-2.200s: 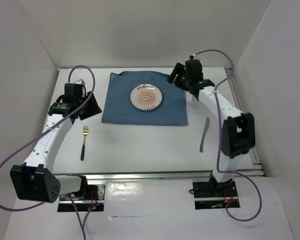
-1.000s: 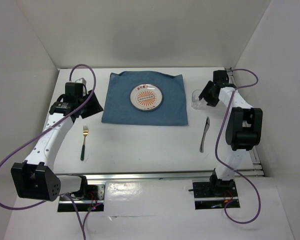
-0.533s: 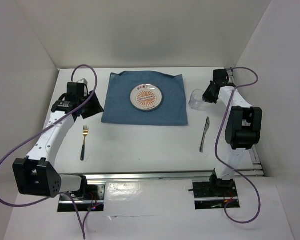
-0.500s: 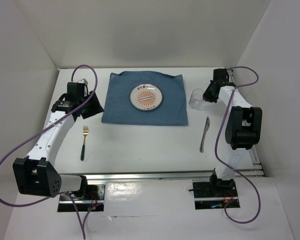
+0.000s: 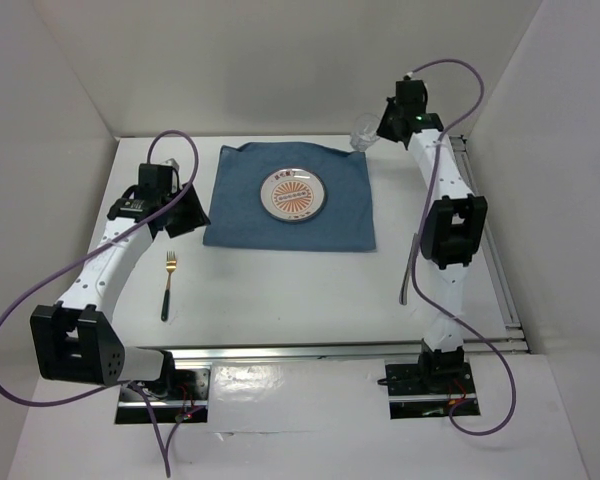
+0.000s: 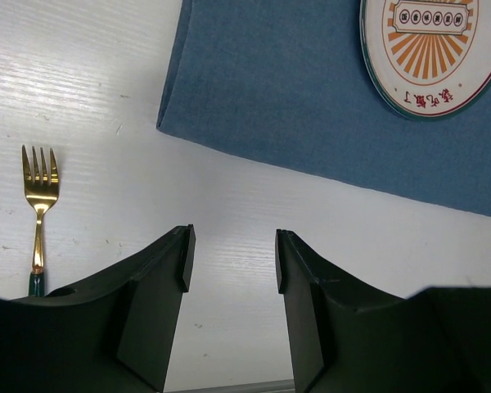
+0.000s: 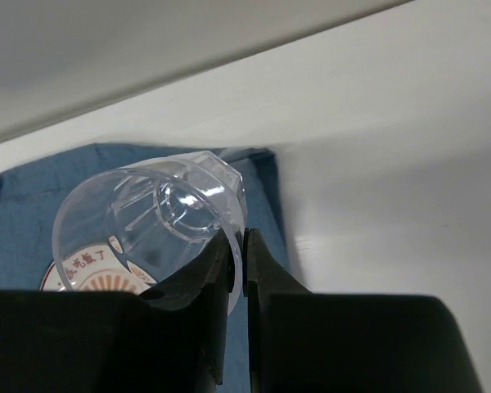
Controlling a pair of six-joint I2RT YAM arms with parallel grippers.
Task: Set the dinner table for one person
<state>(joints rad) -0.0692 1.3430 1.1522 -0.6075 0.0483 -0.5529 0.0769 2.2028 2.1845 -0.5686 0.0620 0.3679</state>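
Note:
My right gripper (image 7: 242, 260) is shut on the rim of a clear plastic cup (image 7: 151, 219), held tilted in the air above the far right corner of the blue cloth (image 5: 290, 197); the cup (image 5: 363, 131) shows there from above. A round plate (image 5: 294, 194) with an orange sunburst lies on the cloth, on the white dinner table (image 5: 280, 285). A gold fork (image 5: 168, 283) lies left of the cloth, a silver knife (image 5: 409, 270) to its right. My left gripper (image 6: 231, 260) stands open over bare table just near of the cloth's left corner, the fork (image 6: 38, 205) to its left.
White walls close in the table at the back and on both sides. A metal rail (image 5: 320, 349) runs along the near edge, another along the right side. Purple cables loop from both arms.
My right gripper closed on the cup's rim beside the knife, lifted it and carried it up to the far right corner of the cloth. The left arm barely shifted.

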